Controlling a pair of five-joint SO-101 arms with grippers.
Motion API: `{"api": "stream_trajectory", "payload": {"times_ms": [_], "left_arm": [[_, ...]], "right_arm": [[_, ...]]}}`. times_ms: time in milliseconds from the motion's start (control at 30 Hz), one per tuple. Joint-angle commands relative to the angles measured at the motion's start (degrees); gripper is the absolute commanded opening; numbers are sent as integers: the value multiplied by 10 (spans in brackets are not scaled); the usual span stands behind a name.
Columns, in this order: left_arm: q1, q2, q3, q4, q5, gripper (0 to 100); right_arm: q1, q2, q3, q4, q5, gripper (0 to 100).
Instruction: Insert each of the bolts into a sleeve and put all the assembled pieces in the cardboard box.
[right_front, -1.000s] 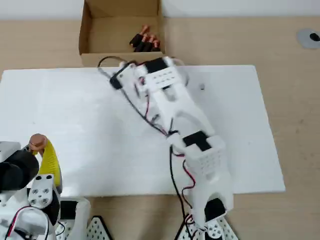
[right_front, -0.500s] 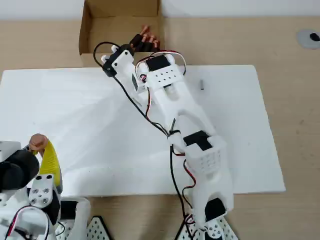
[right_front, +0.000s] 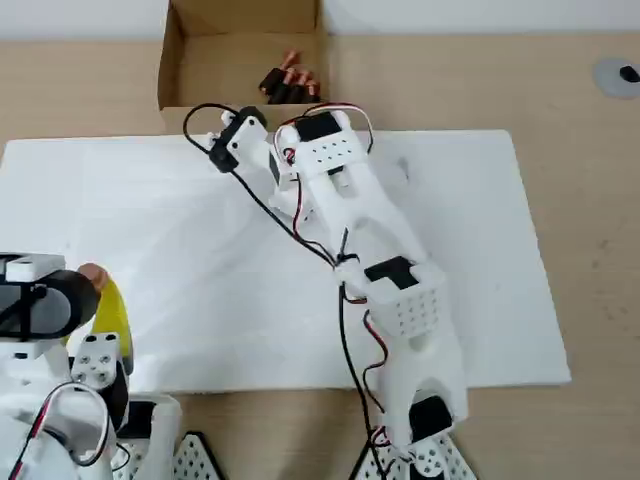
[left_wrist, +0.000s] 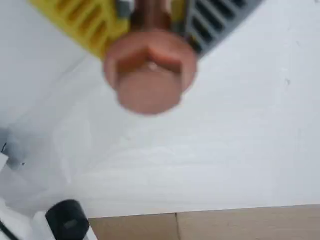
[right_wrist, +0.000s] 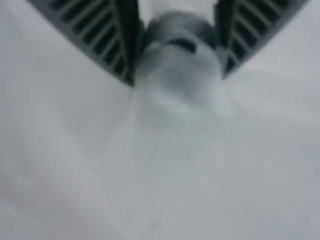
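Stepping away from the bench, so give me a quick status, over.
Left gripper shut on bolt, above board. Right gripper by box, grip unclear. Pieces in box. Right arm lies across board.

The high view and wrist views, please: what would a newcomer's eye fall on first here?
The copper bolt clamped in the left gripper, looming large in the left wrist view, draws the eye first. Next comes the white right arm, stretched across the white board towards the cardboard box, where several assembled pieces lie.
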Motion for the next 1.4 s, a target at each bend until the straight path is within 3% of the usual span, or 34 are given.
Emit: {"api": "stream_trajectory", "payload": {"times_ms": [0, 333, 600, 1067, 1367], "left_arm": [[-2, 0, -1, 2, -2, 8], [-2, -8, -13, 2, -2, 8], [-5, -53, 4, 2, -2, 7], [-6, -63, 23, 2, 0, 7], [-6, -63, 36, 2, 1, 7]], "right_arm": [[57, -7, -87, 45, 7, 150], [55, -4, -238, 188, 32, 148], [50, -3, -133, 97, 28, 148], [-91, -3, -102, 56, 11, 148], [-71, 85, -106, 24, 12, 148]]}}
